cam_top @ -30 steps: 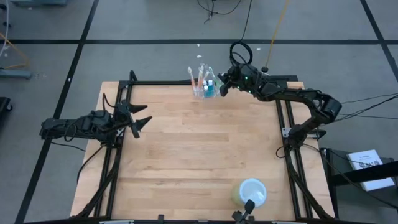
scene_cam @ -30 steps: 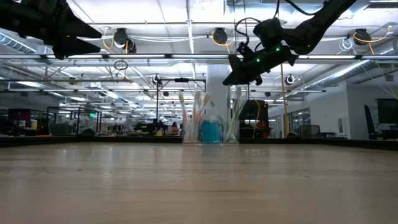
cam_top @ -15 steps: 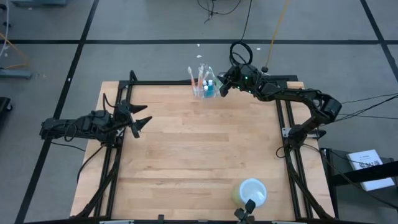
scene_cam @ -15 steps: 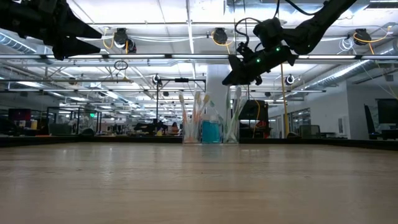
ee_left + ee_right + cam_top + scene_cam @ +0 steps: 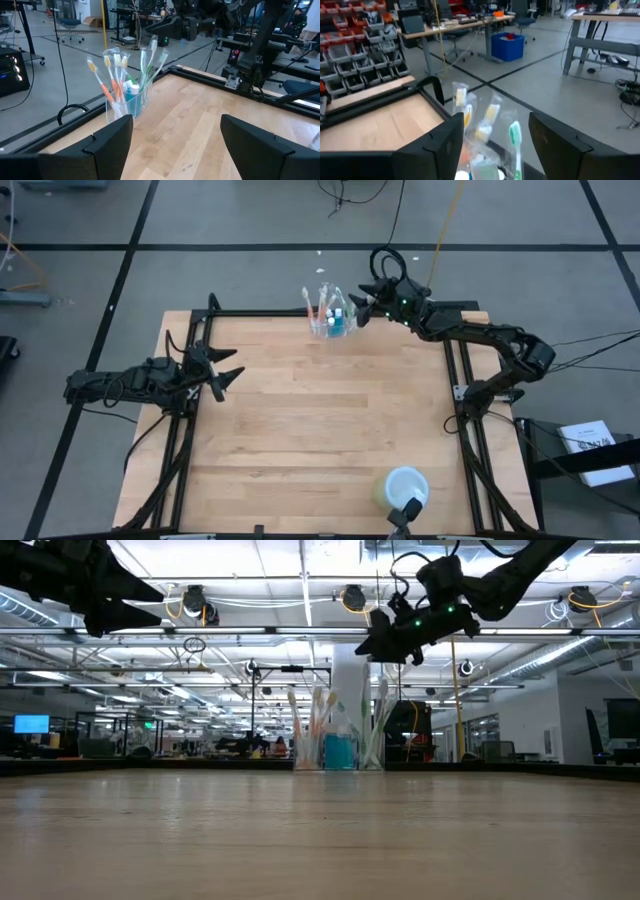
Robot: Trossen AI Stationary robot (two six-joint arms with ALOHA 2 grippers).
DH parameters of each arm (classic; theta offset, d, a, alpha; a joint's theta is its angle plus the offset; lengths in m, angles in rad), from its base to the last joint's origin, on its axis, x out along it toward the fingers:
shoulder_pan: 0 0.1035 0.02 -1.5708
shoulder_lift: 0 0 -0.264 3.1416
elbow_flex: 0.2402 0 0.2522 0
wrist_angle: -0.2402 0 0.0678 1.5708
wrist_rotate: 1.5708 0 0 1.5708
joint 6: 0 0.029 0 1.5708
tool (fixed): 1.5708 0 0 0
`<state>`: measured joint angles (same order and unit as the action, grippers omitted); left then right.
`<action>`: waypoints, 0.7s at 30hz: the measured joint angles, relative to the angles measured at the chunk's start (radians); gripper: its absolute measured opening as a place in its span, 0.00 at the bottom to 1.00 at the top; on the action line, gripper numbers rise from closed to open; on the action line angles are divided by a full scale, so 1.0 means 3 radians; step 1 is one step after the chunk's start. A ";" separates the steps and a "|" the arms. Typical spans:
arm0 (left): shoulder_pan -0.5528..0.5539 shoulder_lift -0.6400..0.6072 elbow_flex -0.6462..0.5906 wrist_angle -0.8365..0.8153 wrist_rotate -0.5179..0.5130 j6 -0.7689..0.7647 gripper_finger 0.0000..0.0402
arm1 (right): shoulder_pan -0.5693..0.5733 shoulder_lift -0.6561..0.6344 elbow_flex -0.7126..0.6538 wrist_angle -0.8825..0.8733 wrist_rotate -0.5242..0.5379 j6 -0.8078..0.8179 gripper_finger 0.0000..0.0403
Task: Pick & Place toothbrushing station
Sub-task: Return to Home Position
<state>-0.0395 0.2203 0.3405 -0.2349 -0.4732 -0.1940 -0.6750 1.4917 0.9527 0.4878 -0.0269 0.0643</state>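
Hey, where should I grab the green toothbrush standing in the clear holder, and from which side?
Probably the bare handle just below its head, coming down from above. The green toothbrush stands head-up, and its lower end is boxed in by the holder and the other brushes.

Table top (image 5: 320, 410): pale wood planks, smooth, low sheen. Toothbrushing station (image 5: 126, 102): clear glossy plastic, holding smooth plastic toothbrushes (image 5: 120, 75). Frame rails (image 5: 260, 314): black metal, matt.

A pale round tub (image 5: 405, 485) sits on the wooden table (image 5: 300, 430).
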 joint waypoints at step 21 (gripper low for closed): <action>0.0000 0.0000 0.0000 0.0000 0.0000 -0.0036 0.77 | -0.0079 0.0011 0.0000 -0.0307 -0.0004 -0.0079 0.43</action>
<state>-0.0395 0.2203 0.3405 -0.2348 -0.4732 -0.2047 -0.6986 1.4951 0.9527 0.3956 -0.0280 0.0406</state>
